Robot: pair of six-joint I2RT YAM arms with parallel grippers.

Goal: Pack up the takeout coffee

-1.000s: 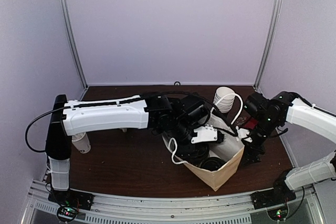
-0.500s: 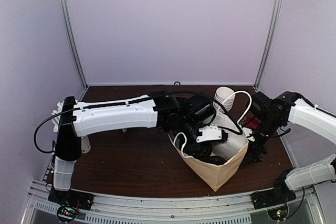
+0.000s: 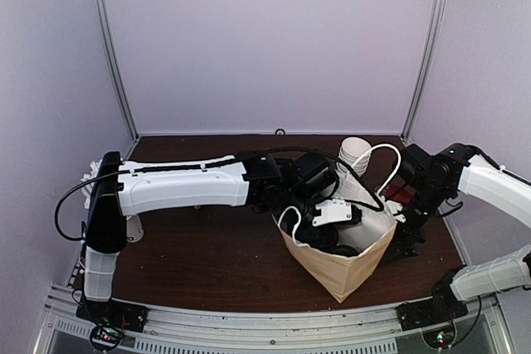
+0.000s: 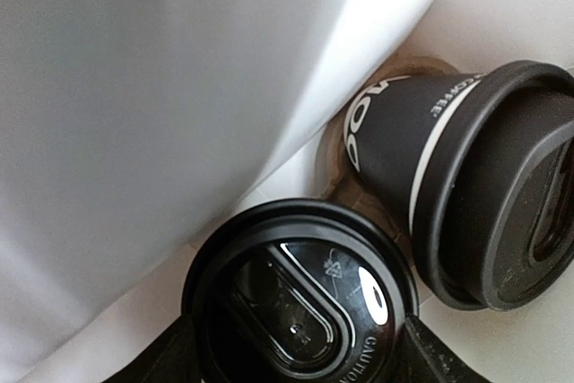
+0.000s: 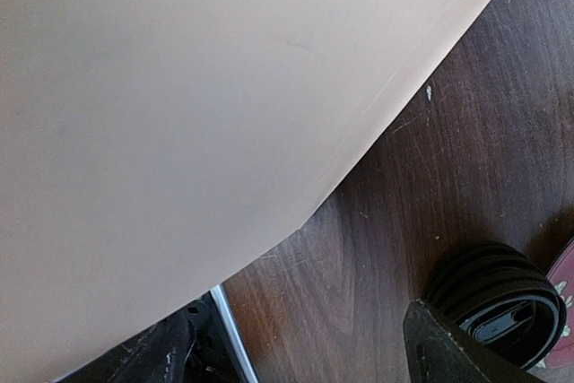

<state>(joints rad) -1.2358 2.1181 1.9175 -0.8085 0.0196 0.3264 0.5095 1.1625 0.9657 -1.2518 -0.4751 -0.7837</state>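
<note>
Left jaws clamped on cup [image 4: 300, 293] at lid rim, lower centre of wrist view, deep inside bag [image 3: 332, 271]. Likely seating it beside other cup [image 4: 421, 168], which is tilted at upper right.
Right jaws spread, empty, just beside bag's outer wall; probably steadying it.
Left arm [image 3: 182, 184] stretched across desk [image 3: 207, 246], wrist dipped into bag.
Right arm [image 3: 489, 184] folded, pointing down.

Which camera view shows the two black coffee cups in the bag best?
The left wrist view: it looks into the bag, with the first cup seen from above and the second cup tilted beside it, lettering visible. The top external view gives only dark shapes inside the bag. The right wrist view shows the bag's outer wall, not its inside.
</note>
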